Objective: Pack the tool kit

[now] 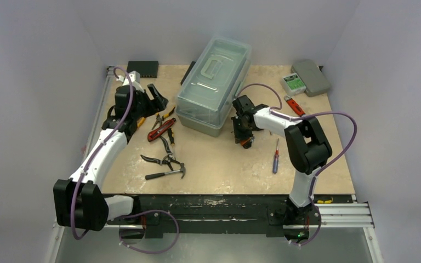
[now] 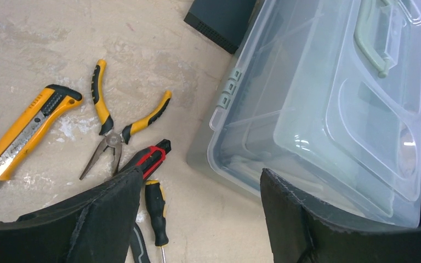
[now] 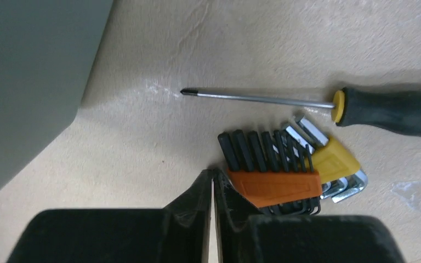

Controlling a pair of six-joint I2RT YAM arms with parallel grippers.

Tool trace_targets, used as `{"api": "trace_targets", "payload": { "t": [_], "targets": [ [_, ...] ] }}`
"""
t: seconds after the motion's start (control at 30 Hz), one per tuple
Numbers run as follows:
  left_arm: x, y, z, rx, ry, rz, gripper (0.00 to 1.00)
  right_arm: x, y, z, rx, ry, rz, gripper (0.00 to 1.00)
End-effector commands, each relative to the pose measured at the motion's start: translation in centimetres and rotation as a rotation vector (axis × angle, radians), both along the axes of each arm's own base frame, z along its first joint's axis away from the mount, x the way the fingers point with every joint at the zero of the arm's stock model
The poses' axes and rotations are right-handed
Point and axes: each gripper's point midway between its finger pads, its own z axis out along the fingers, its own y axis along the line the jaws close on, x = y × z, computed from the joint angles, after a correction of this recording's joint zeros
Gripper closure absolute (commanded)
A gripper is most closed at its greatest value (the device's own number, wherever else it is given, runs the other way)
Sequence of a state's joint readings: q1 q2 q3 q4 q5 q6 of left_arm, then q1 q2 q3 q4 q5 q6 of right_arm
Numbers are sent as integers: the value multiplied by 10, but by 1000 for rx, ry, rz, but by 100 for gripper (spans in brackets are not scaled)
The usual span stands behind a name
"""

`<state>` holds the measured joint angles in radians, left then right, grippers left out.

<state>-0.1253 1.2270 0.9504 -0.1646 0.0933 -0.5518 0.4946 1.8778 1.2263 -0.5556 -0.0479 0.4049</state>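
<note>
Tan surface, scuffed and chalk-smeared. Pale walls on three sides, black rail along the near edge.

Toolbox: one, sage-green plastic tub with a clear rounded lid, shut, and a moulded handle on top. It stands far centre, slightly slanted.

Loose tools lying flat to its left:
- yellow utility knife with a scratched metal strip
- yellow-and-black needle-nose pliers, handles splayed
- red-and-black handle
- black-and-yellow screwdriver
- black pliers
- small hammer

To its right:
- two hex key sets, orange holder and yellow holder, overlapping
- second black-and-yellow screwdriver just beyond them, thin shaft pointing toward the tub wall
- blue-handled screwdriver, alone
- red tool, farther back

Screwdrivers: three. Pliers: two.

Not kit: flat grey case, green-labelled pack, black box at the far-left corner.

Left gripper is spread wide with nothing between the fingers, just beside the toolbox's left side. Right gripper is pressed together. Only a thin seam shows and nothing is seen in it. Its tip touches the orange holder's end, close to the tub's right wall.

Bare room at the near centre of the surface, between the two tool groups.
</note>
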Motion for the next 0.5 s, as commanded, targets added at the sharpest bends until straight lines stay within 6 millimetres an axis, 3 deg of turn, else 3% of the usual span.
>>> {"api": "trace_targets", "payload": {
  "t": [0.0,0.27,0.47],
  "targets": [
    [8,-3,3,16,-22,-32,24,11,-24,-11,-82,-10,-71,95],
    [15,-9,1,3,-5,-56,24,29,-80,-18,-22,46,-289,100],
    [26,-27,3,-58,16,-138,23,43,-77,1,28,-3,-301,99]
  ]
}}
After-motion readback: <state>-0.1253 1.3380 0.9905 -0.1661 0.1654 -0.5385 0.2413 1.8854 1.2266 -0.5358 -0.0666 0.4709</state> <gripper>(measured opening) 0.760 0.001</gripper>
